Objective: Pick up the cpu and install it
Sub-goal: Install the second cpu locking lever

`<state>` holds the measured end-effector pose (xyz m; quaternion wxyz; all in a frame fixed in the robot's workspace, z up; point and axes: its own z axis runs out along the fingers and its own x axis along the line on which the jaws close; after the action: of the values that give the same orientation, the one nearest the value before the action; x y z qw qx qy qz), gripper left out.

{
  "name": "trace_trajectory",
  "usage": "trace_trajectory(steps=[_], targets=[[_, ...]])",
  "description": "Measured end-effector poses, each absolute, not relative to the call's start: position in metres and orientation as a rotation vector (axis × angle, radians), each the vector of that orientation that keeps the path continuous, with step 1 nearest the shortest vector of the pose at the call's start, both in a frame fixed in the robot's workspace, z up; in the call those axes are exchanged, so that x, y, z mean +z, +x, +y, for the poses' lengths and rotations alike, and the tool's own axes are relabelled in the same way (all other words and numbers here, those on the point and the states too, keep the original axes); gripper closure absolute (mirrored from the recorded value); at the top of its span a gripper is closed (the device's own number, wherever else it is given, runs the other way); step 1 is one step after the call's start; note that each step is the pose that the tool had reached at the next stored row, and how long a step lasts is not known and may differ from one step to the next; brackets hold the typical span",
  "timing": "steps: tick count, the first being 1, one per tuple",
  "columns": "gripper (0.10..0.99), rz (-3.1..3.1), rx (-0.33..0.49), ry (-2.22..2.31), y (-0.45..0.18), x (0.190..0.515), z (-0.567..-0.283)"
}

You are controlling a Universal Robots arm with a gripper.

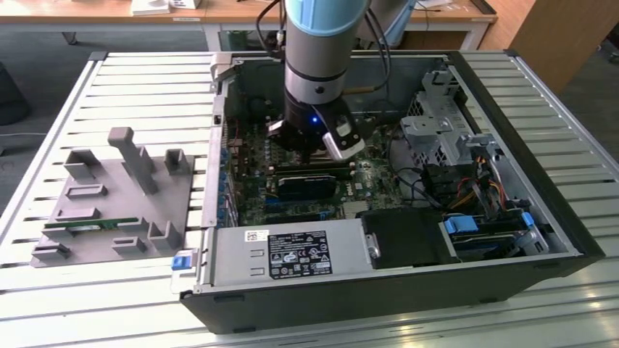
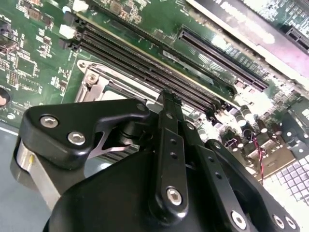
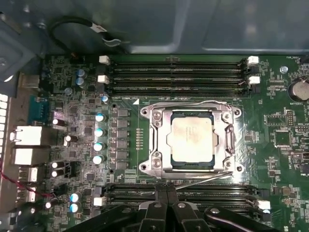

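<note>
The cpu (image 3: 192, 140), a square chip with a dull silver top, lies flat inside the metal socket frame (image 3: 157, 145) on the green motherboard (image 3: 270, 159) in the first wrist view. The socket's thin lever (image 3: 203, 178) lies along the side nearest my fingers. My gripper (image 3: 167, 189) hovers beside the socket, over the memory slots (image 3: 193, 191), with its two black fingers pressed together and nothing between them. In the second wrist view the gripper (image 2: 169, 99) hides most of the socket. The exterior view has the gripper (image 1: 312, 156) low inside the open computer case (image 1: 541, 239).
A grey fixture (image 1: 106, 203) on the slatted table at the exterior view's left holds a green memory stick (image 1: 97, 225). Inside the case are a black card (image 1: 304, 183), the power supply (image 1: 290, 254), a drive cage (image 1: 435, 130) and loose cables (image 1: 474, 188).
</note>
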<state>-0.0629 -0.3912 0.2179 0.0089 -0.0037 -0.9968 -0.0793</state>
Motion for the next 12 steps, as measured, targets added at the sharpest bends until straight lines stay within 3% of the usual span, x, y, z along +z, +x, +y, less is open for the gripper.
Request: trace_trajectory(steps=[12], targets=[[0.980,-3.108,-0.310,-0.011,-0.0683,0.2079,-0.3943]])
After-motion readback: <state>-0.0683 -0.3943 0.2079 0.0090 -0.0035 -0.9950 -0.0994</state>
